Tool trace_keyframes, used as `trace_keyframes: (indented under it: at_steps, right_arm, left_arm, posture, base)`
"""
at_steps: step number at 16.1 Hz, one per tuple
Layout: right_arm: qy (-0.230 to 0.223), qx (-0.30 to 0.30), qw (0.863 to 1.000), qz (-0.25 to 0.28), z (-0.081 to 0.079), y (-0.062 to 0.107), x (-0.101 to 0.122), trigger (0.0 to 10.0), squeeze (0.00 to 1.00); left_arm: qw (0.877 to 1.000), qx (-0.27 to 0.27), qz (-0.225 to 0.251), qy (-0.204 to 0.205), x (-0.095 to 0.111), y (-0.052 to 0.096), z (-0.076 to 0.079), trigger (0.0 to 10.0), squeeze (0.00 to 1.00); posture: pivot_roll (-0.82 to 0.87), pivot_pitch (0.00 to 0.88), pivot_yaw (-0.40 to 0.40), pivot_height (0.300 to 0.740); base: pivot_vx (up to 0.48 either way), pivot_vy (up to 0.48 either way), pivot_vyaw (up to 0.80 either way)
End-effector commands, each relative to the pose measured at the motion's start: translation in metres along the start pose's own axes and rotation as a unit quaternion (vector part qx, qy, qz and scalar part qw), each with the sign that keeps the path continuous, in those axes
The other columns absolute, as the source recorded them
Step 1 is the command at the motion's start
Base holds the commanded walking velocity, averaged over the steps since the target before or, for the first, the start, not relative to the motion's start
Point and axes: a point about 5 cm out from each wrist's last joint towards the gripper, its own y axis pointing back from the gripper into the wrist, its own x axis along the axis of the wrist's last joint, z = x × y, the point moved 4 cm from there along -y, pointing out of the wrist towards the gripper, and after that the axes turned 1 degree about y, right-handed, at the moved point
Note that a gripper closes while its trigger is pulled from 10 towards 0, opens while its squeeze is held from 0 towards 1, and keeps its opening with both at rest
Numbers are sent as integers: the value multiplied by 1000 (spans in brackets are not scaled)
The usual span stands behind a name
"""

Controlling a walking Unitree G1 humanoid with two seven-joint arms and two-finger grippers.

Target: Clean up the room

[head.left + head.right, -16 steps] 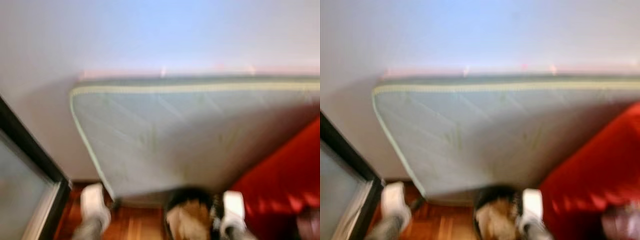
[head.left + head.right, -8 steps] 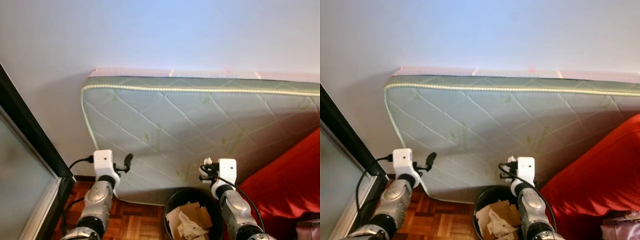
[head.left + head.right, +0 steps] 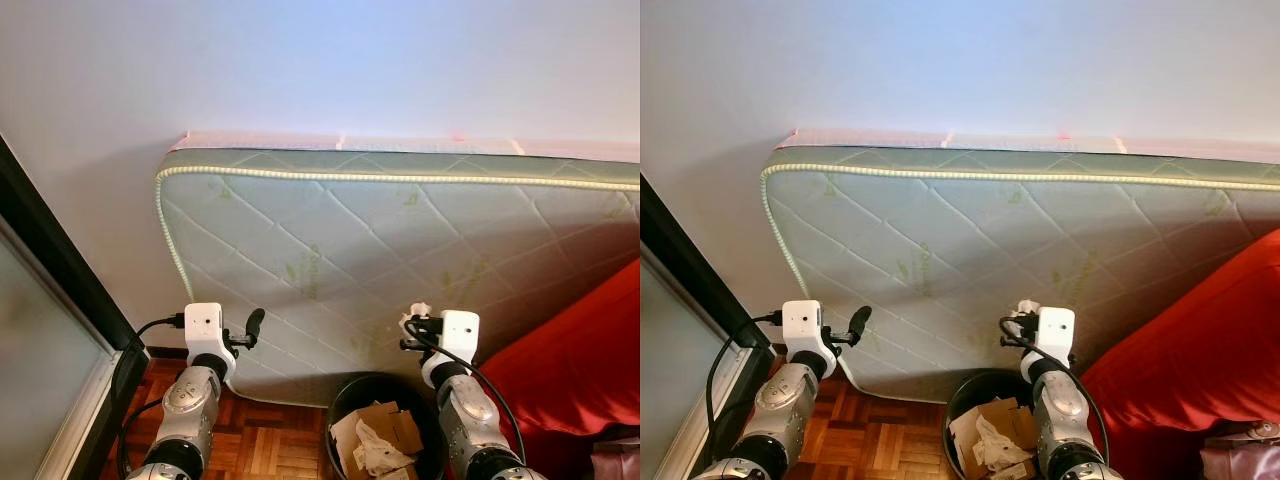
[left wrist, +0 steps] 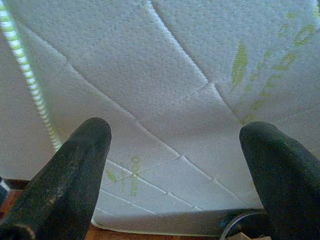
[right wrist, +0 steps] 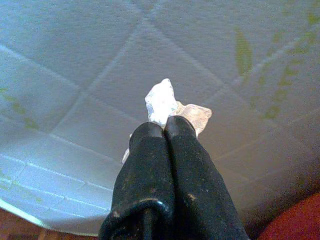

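My right gripper is shut on a crumpled white scrap of paper, held up in front of the quilted mattress. In the head views that gripper hangs just above a black trash bin holding cardboard and crumpled paper. My left gripper is raised near the mattress's lower left corner, and the left wrist view shows its fingers wide open with nothing between them.
The mattress leans on its side against a pale wall. A red sofa or cushion sits at the right. A dark door frame with glass stands at the left. Parquet floor lies below.
The blur of a second ago has settled. The view has shifted slightly since half a second ago; both arms hold nearly the same raised pose, the right one still gripping the paper scrap.
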Motion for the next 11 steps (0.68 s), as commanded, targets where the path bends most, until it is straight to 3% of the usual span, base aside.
trace_keyframes:
  at_steps: [1, 4, 11]
  right_arm:
    - [10, 11, 1000, -5, -6, 1, -3, 10000, 0]
    - [-1, 5, 1000, -5, -6, 0, -2, 10000, 0]
    - [-1, 0, 1000, -13, -5, 1, -6, 10000, 0]
  left_arm:
    - [1000, -8, 20, -5, 15, -6, 0, 10000, 0]
    - [1000, -8, 28, -3, 21, -9, -1, 10000, 0]
    - [1000, -21, 12, -5, 12, -6, 1, 10000, 0]
  posture:
    - [31, 0, -42, 740]
    - [31, 0, -45, 740]
    - [33, 2, -43, 740]
  base:
    - [0, 0, 0]
    - [0, 0, -410]
    - [0, 0, 0]
